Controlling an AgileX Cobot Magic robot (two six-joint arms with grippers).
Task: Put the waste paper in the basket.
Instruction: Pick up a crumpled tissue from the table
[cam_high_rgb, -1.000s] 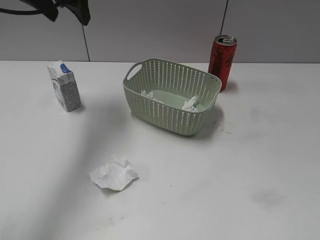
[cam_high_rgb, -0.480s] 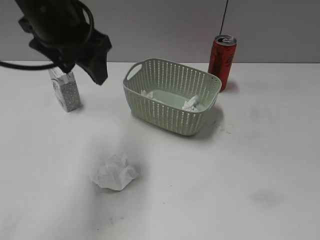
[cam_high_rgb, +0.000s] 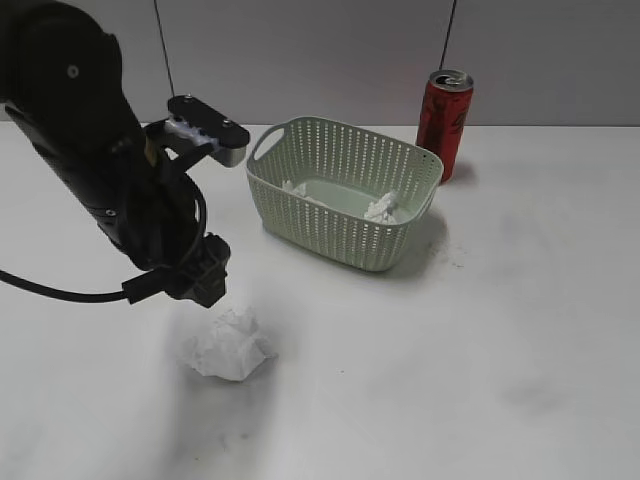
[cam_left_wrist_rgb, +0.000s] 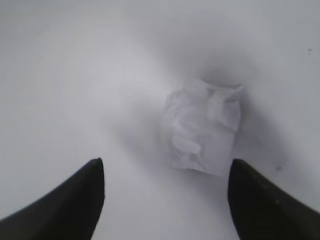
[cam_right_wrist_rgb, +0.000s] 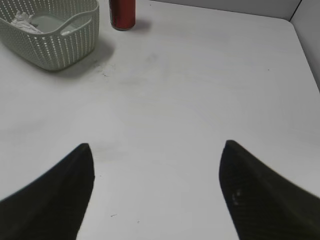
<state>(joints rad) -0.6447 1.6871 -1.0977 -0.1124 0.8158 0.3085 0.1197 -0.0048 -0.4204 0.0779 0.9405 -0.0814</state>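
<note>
One crumpled white waste paper wad (cam_high_rgb: 229, 346) lies on the white table in front of the basket; it also shows in the left wrist view (cam_left_wrist_rgb: 201, 127). My left gripper (cam_high_rgb: 200, 284) hangs just above and behind it, open and empty, its jaws (cam_left_wrist_rgb: 165, 172) wide apart in the left wrist view. The sage-green basket (cam_high_rgb: 330, 225) stands at the back middle with two paper wads inside, one at its left (cam_high_rgb: 294, 188) and one at its right (cam_high_rgb: 381, 208). The basket also shows in the right wrist view (cam_right_wrist_rgb: 55, 47). My right gripper (cam_right_wrist_rgb: 156, 155) is open over bare table, outside the exterior view.
A red drink can (cam_high_rgb: 444, 110) stands right behind the basket, also in the right wrist view (cam_right_wrist_rgb: 122, 12). The left arm (cam_high_rgb: 90, 150) hides the carton at the back left. The table's right edge (cam_right_wrist_rgb: 302, 55) shows in the right wrist view.
The left arm has swung down from the upper left to just above the loose paper wad. The wad, basket and can have not moved.
</note>
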